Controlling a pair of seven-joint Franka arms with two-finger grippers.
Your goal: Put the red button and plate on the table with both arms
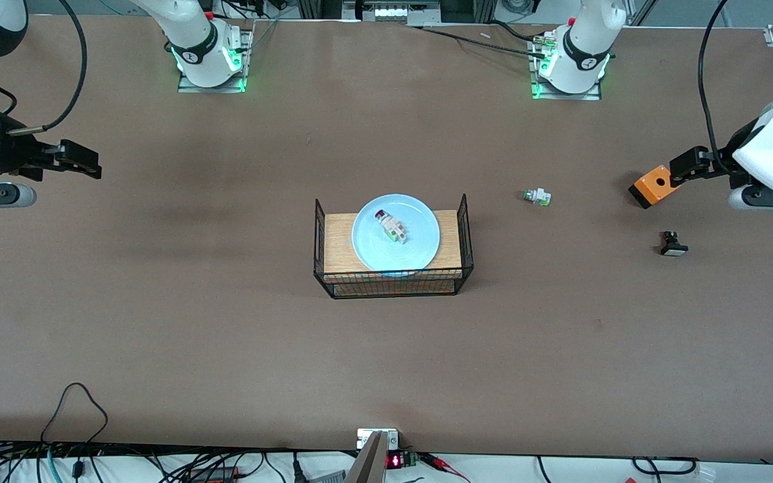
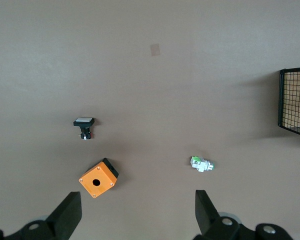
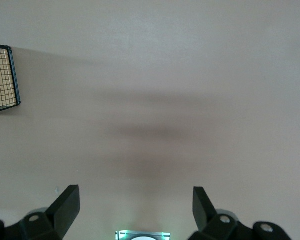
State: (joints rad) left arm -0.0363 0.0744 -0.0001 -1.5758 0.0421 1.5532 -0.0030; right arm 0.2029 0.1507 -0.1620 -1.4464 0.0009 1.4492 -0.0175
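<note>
- Left hand (image 2: 135, 212) hangs spread wide and empty over the worktop (image 1: 158, 322) at its own end, above an orange box (image 1: 651, 186).
- Right hand (image 3: 135, 210), equally wide and empty, waits over bare worktop at its end.
- Well apart from both hands, the red button (image 1: 390, 225) lies on the plate (image 1: 420, 235), inside the rack (image 1: 393, 278).
- Nothing is moved yet; both placements remain.
- The brown worktop also carries a capless white-green piece (image 1: 537, 196) and a black piece (image 1: 672, 244).

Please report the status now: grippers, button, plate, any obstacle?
Left gripper open over orange box; right gripper open over bare table. Red button on plate, plate on rack. Rack's wire sides flank the plate.
</note>
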